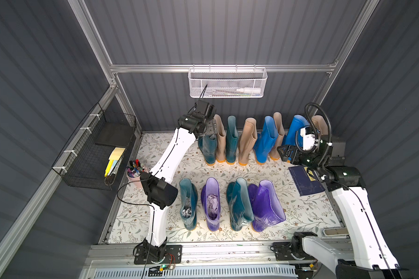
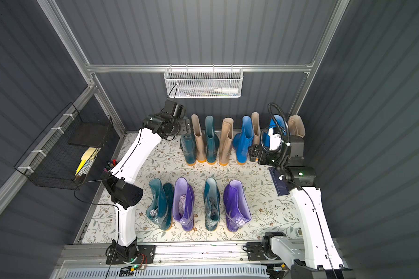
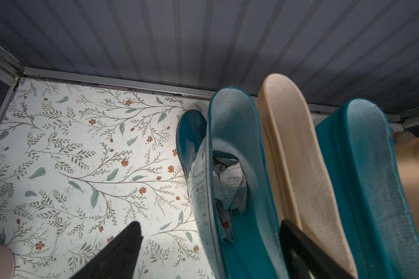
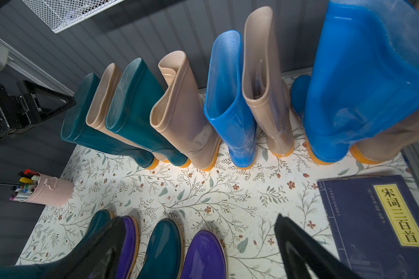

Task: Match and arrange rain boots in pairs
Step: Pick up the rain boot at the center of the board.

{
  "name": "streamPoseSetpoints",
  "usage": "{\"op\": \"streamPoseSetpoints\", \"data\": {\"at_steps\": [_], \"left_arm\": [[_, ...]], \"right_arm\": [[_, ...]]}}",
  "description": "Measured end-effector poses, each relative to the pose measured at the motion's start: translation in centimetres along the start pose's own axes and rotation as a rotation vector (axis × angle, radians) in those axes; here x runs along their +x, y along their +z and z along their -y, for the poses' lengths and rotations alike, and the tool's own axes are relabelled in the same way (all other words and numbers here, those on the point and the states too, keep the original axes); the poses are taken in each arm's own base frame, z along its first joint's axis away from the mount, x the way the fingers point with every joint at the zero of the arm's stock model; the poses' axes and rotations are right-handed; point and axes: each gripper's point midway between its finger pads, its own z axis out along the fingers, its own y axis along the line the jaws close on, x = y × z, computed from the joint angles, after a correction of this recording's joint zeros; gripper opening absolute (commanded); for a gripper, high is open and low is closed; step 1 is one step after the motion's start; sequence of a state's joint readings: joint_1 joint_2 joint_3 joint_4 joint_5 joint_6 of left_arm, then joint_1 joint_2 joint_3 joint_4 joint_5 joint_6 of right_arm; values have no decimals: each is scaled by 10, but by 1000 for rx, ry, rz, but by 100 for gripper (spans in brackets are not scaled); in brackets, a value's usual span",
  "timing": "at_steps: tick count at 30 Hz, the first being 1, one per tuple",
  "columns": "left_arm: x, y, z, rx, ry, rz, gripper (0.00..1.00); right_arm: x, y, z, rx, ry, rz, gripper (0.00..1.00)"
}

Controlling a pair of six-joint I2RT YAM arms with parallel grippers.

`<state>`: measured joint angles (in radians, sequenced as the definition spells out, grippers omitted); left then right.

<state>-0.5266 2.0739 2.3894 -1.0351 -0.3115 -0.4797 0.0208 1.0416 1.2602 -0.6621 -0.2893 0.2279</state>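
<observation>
Your left gripper [image 3: 211,222] hovered, fingers [image 3: 121,251] wide, over the end teal boot [image 3: 237,135] of the back-wall row [image 1: 248,140]. Right gripper [image 4: 198,218] spread wide, holding nothing, above the floral mat [image 4: 228,193]. Front row [image 1: 212,205] ran teal, purple, teal, purple.

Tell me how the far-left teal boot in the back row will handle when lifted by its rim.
The teal boot looks tall on a narrow orange sole, so it probably tips easily. Its glossy rubber is likely slippery, and the thin shaft wall may flex. Crumpled paper stuffed inside should keep it from collapsing.
</observation>
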Motion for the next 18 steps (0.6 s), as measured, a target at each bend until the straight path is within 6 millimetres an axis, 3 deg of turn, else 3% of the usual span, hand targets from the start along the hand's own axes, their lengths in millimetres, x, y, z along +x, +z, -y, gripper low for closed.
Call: {"op": "streamPoseSetpoints", "data": {"at_steps": [12,18], "left_arm": [[2,14,8,24,-1,-7,95],[6,23,8,17,1,-20,85]], "right_arm": [[3,2,1,2,2,-9,99],[3,2,1,2,2,-8,99]]}}
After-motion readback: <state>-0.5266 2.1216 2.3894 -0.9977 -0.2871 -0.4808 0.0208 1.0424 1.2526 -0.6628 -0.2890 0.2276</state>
